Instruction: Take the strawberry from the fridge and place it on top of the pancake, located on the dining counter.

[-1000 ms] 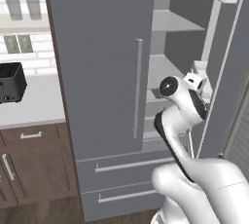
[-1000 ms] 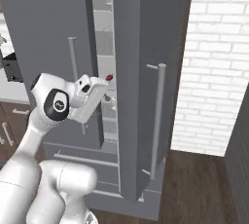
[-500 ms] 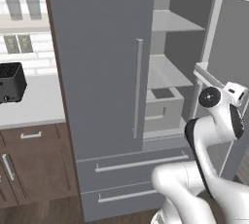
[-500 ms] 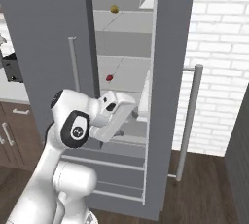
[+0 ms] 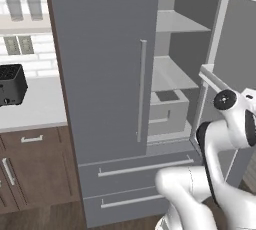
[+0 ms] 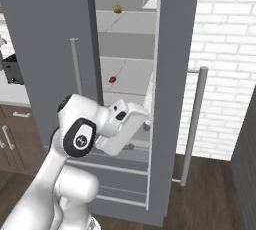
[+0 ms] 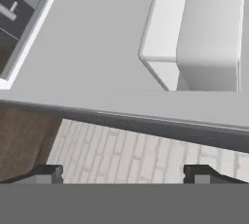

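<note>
Gripper (image 7: 124, 173) spread by fridge (image 6: 172, 49) door, strawberry (image 6: 112, 79) on shelf

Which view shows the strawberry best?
The right base view: the strawberry sits in plain sight on a middle fridge shelf, through the open door. From the left base view, the shelves are seen side-on, with no berry discernible.

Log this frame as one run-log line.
stage: fridge right door open | strawberry on shelf, untouched | gripper open, empty, at door edge | pancake step: not yet done
</note>
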